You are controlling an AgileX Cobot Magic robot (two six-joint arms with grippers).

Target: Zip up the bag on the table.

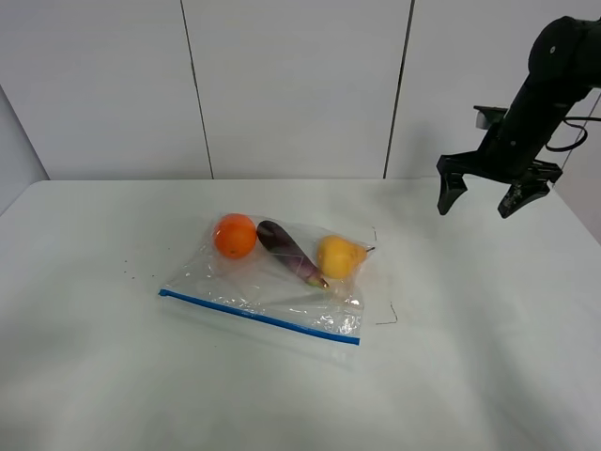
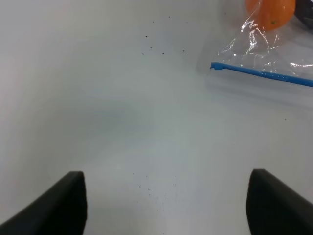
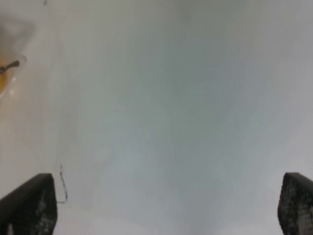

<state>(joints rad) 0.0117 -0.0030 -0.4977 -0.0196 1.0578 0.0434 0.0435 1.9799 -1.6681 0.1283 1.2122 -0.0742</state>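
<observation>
The bag lies mid-table, blue zip strip toward the near edge. My right pincer hangs spread near the far right corner; my left pincer is spread too. I'd pin one strip end, then slide along it.

- My left gripper shows only as two dark finger stubs, cut at the 6 o'clock edge of my left wrist view; the high camera misses it altogether.
- My right gripper is likewise clipped to two corners, and its whole wrist view is soft and blurred.
- The bag runs off at 1 o'clock in my left wrist view, its orange fruit cropped.
- My right arm leaves the high view at 2 o'clock.
</observation>
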